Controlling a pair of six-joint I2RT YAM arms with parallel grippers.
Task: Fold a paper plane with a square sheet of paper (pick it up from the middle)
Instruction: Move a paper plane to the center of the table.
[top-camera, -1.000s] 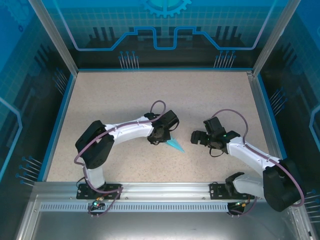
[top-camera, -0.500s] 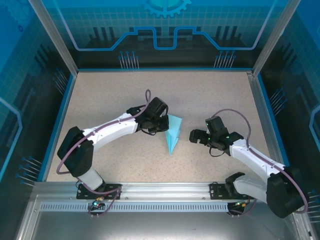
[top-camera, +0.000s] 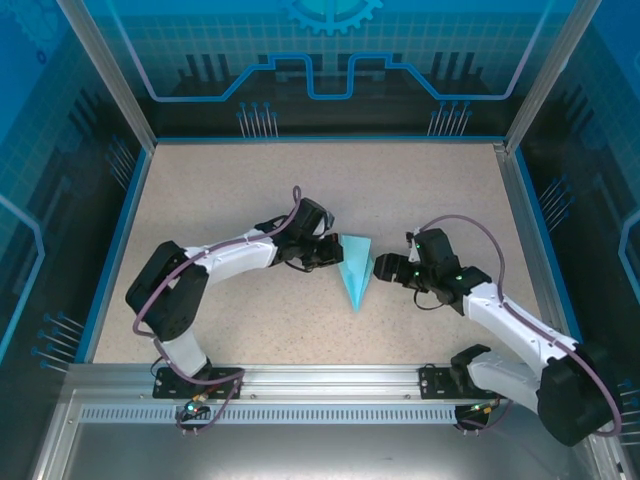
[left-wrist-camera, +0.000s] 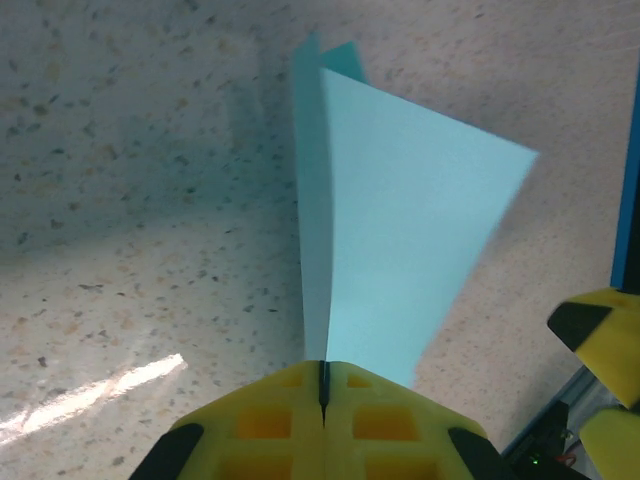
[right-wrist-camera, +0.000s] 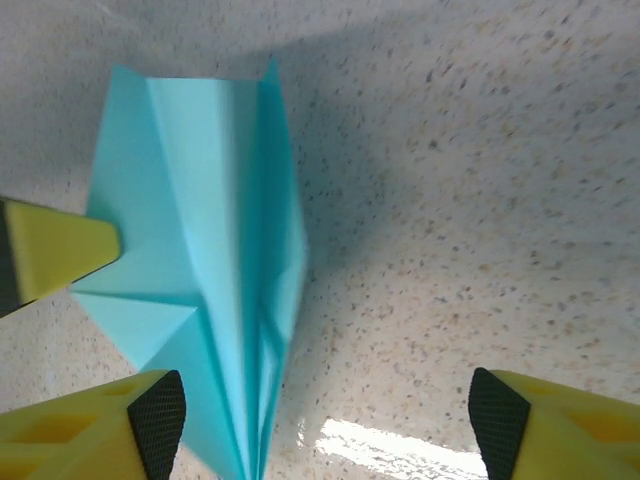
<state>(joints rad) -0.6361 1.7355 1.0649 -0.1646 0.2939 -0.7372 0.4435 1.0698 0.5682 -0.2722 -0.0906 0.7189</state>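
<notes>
The paper plane (top-camera: 354, 268) sits near the middle of the speckled table (top-camera: 220, 190), between the 2 grippers, with its pointed nose toward the arm bases. The left gripper (top-camera: 333, 252) is clenched on it: in the left wrist view the 2 yellow fingers (left-wrist-camera: 270, 410) meet with no gap, and the cyan sheet (left-wrist-camera: 400, 230) rises straight out of their seam, so the pinched edge is hidden inside the jaws. One wing looks blurred at its far corner.

The right gripper (top-camera: 384, 268) stands just beside the plane's other side, jaws spread and grasping nothing. In the right wrist view (right-wrist-camera: 325, 410) only the fingertips show at the bottom corners (their bases are cut off), and the plane (right-wrist-camera: 200, 200) hangs near the left one. Its nose runs off the bottom edge, so I cannot tell whether it touches the table.
</notes>
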